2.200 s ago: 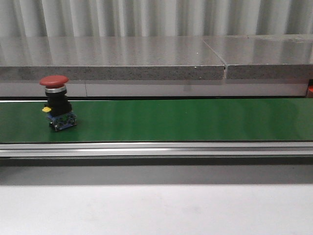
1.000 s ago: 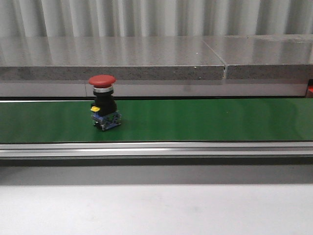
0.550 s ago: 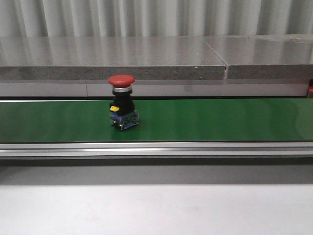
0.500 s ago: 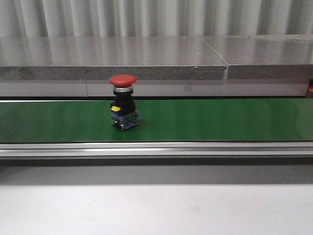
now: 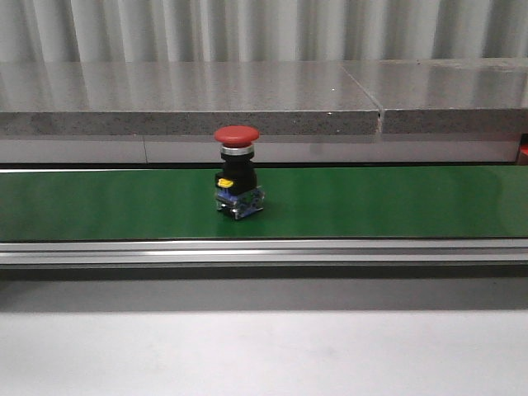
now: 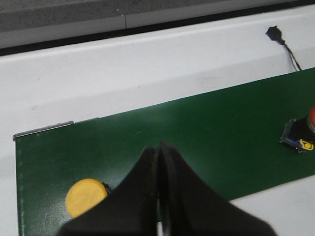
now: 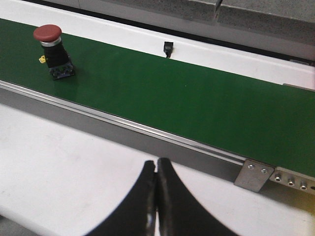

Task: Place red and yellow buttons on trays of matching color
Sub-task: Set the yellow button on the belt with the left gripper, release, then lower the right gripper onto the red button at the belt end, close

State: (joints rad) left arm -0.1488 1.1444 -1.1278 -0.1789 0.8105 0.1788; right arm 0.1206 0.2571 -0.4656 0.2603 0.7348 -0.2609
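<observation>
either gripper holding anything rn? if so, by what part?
Nothing is held. The left gripper and the right gripper are both shut on nothing. The red button stands free on the green belt; a yellow button lies untouched too.

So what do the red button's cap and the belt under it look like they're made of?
The red button cap looks like smooth matte plastic, evenly coloured, above a shiny ring that looks metallic. The green conveyor belt looks like smooth rubber or PVC with a soft sheen; which one isn't clear.

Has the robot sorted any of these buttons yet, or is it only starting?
Only starting. Nothing looks sorted, though only parts of the trays are in view. The red button stands on the green belt, and a yellow button lies there too. Both grippers, left and right, are shut and hold nothing.
</observation>
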